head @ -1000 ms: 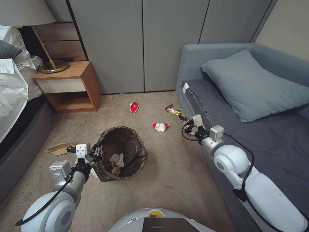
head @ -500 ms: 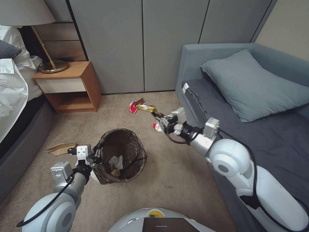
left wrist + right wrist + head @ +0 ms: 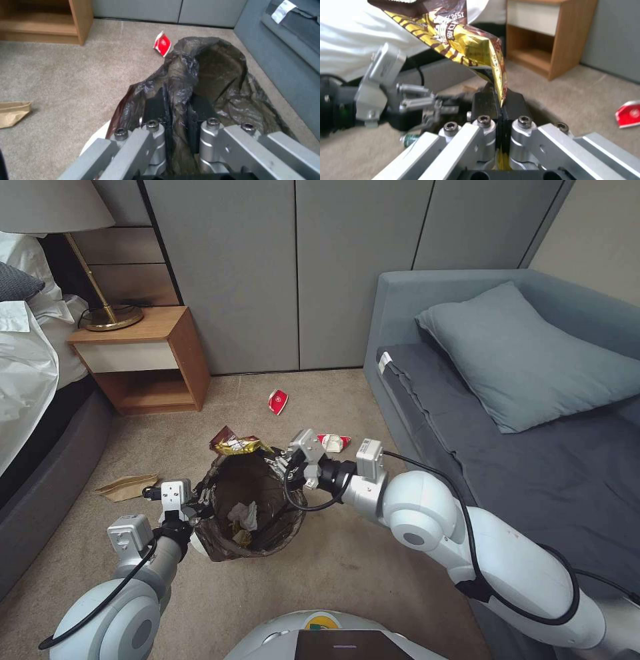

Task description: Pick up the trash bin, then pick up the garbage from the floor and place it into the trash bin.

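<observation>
The right claw [image 3: 279,455], clenched on a crinkly yellow-and-brown foil wrapper [image 3: 235,444], holds it over the bin [image 3: 270,527] at centre frame; best to let go only once it hangs above the opening. The left claw [image 3: 200,499] pinches the bin's thin brown bag-lined rim.

Grey panelled wall [image 3: 293,267] runs behind everything, tan carpet underfoot. A wooden nightstand [image 3: 143,357] with a brass lamp [image 3: 80,253] stands beside white bedding [image 3: 23,360]; opposite, a blue-grey sofa [image 3: 533,447] carries one matching pillow [image 3: 527,353]
</observation>
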Robot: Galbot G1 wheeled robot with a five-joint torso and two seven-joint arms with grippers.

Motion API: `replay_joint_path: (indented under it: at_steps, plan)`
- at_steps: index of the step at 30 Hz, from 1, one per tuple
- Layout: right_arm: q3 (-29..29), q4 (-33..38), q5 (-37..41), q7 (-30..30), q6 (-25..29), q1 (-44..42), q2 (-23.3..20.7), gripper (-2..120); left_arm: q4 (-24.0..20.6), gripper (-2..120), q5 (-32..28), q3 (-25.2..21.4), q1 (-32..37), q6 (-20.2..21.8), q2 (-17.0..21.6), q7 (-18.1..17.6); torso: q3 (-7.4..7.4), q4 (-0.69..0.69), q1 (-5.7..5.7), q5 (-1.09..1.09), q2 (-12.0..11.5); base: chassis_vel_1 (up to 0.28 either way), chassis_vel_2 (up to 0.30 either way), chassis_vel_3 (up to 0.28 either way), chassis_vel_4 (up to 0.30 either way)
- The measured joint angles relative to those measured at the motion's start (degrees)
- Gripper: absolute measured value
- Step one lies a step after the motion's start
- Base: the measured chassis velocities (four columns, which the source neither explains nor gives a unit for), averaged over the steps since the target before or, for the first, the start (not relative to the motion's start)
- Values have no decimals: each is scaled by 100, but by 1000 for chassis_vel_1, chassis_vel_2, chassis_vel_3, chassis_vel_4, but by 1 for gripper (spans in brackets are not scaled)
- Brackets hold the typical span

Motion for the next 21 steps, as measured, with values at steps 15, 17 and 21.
replay_joint_path:
  at_steps: [15,17,21]
  plan:
    - [-431,-138,-50,355,-285,-5,50,31,0,8,-42,4,-62,3,-1,-4,0,0,0,1,0,0,0,0,0]
    - [-441,-159,-56,370,-287,-13,53,36,0,8,-45,4,-65,3,-1,-4,0,0,0,1,0,0,0,0,0]
    - [-479,-190,-94,389,-293,-36,71,53,0,8,-60,-6,-77,3,2,-4,0,0,0,1,0,0,0,0,0]
